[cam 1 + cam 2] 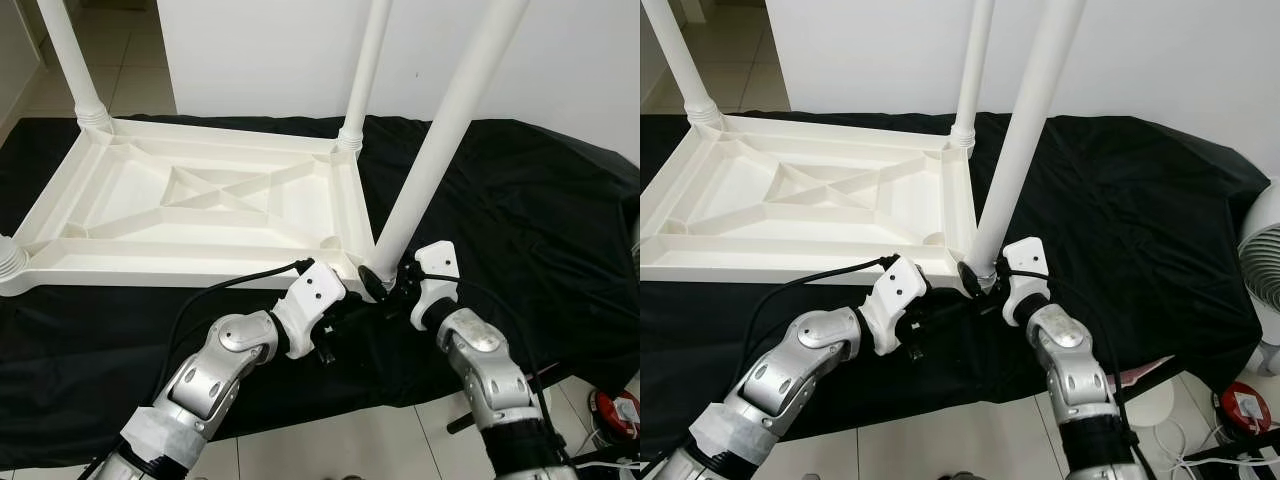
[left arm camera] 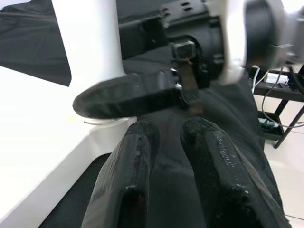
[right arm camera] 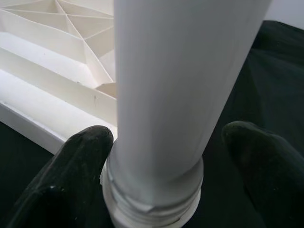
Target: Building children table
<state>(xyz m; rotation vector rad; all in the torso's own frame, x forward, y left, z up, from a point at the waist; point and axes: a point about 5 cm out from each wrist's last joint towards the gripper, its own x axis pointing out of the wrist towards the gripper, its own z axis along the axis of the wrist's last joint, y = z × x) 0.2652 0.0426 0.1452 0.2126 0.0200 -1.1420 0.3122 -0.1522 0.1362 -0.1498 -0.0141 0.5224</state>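
The white plastic table top (image 1: 200, 270) lies upside down on a black cloth (image 1: 520, 200). A long white leg (image 1: 440, 150) leans over its near right corner, its threaded end (image 3: 152, 199) at the corner socket. My right gripper (image 1: 385, 283) straddles the base of that leg and is open. One of its fingers (image 3: 80, 156) touches the threaded collar, and the other stands apart from the leg. My left gripper (image 1: 350, 305) hovers over the cloth just left of that corner, pointing at the leg's base. Its fingers (image 2: 137, 156) lie close together with nothing between them.
Two more legs (image 1: 75, 60) (image 1: 365, 70) stand upright at the far corners, and a leg base (image 1: 8, 262) shows at the near left. A white fan (image 1: 1265, 270) and a red object (image 1: 1245, 405) sit on the tiled floor at right. A white wall stands behind.
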